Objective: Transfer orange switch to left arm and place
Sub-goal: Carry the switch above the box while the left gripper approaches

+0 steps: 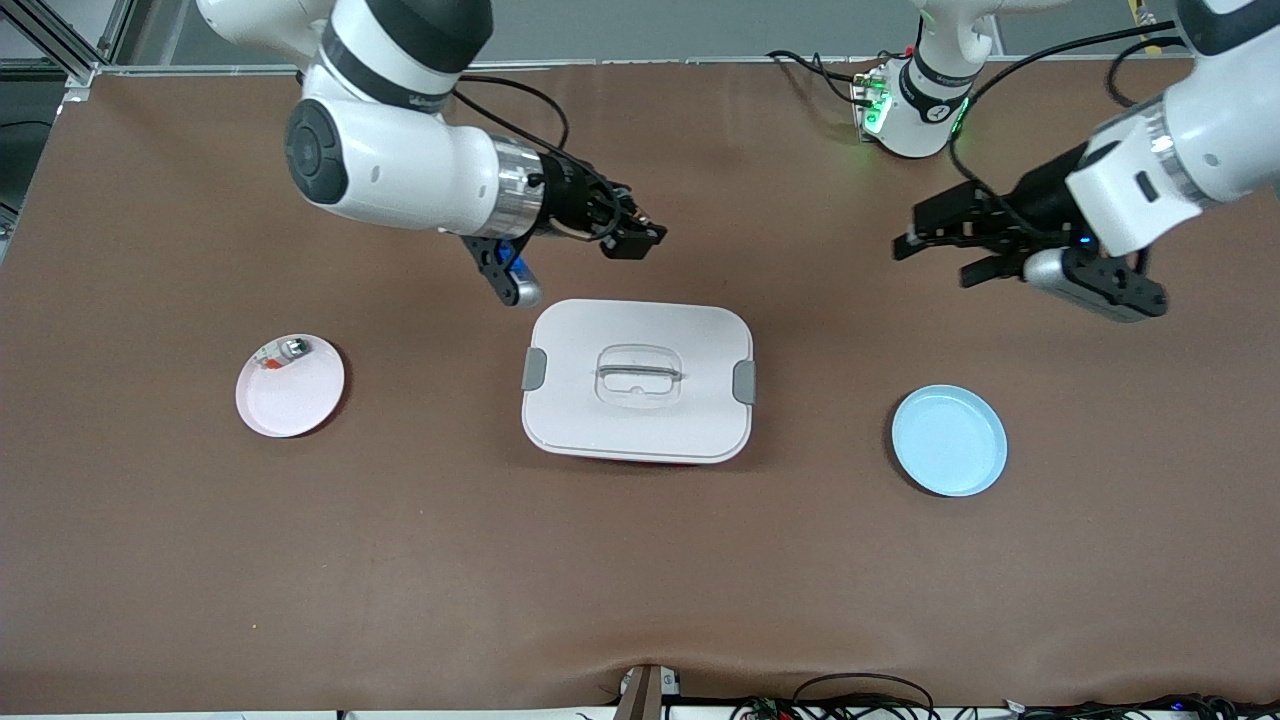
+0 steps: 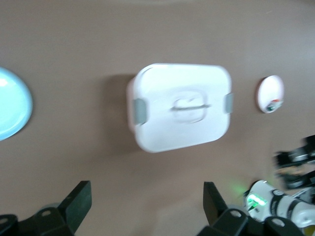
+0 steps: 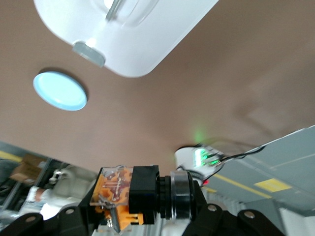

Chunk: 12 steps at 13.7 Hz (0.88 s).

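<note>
- Pink plate, toward the right arm's end of the counter: holds one small silvery-clear piece with a red-orange bit, lying by the rim farthest from the front camera. Nothing else on it.
- Right end effector: up in the air over bare counter just beside the box edge, fingers clamped on the orange switch. Right wrist view shows the switch as a black body with an orange block and a silvery collar, held crosswise between the pads.
- Handling judgement: small, rigid, light part; hard plastic and metal, so likely slick under the pads and prone to twisting if gripped off-centre. The orange end carries thin metal tabs that look bendable; best taken by the black body or collar, not the tabs.
- For a handover, the receiving fingers probably need the free end, clear of the holding pads.
- Box: white, lid on, both grey latches in place; contents hidden. Sits mid-counter between the plates.
- Blue plate, toward the left arm's end: looks empty.
- Left end effector: hangs above the counter, over none of the things and well apart from the box, fingers spread wide, holding nothing.
</note>
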{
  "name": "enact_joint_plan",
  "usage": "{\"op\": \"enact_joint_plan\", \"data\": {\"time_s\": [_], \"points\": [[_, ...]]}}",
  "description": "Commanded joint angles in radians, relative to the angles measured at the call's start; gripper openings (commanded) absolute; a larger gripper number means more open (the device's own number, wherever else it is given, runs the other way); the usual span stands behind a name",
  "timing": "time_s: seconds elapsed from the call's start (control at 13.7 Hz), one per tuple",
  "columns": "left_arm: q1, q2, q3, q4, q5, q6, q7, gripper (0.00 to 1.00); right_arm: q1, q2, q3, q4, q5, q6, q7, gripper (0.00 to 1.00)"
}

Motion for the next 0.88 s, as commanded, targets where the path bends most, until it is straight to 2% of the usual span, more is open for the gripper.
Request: {"op": "enact_joint_plan", "data": {"time_s": [0.0, 0.22, 0.51, 0.66, 0.8], "points": [[-0.043, -0.006, -0.005, -0.024, -0.042, 0.105, 0.012, 0.94, 0.031, 0.028, -0.011, 0.026, 0.076, 0.056, 0.05, 0.21], [-0.037, -0.032, -0.01, -0.107, -0.071, 0.138, 0.163, 0.85, 0.057, 0.045, -0.011, 0.026, 0.12, 0.132, 0.083, 0.21], [-0.038, -0.15, -0.008, -0.297, -0.267, 0.273, 0.161, 0.8, 0.066, 0.064, -0.011, 0.026, 0.137, 0.172, 0.116, 0.21], [-0.04, -0.161, -0.025, -0.314, -0.274, 0.275, 0.121, 0.8, 0.065, 0.068, -0.011, 0.026, 0.186, 0.172, 0.117, 0.21], [-0.041, -0.16, -0.062, -0.32, -0.274, 0.316, 0.078, 0.79, 0.066, 0.074, -0.011, 0.026, 0.186, 0.172, 0.117, 0.21]]}}
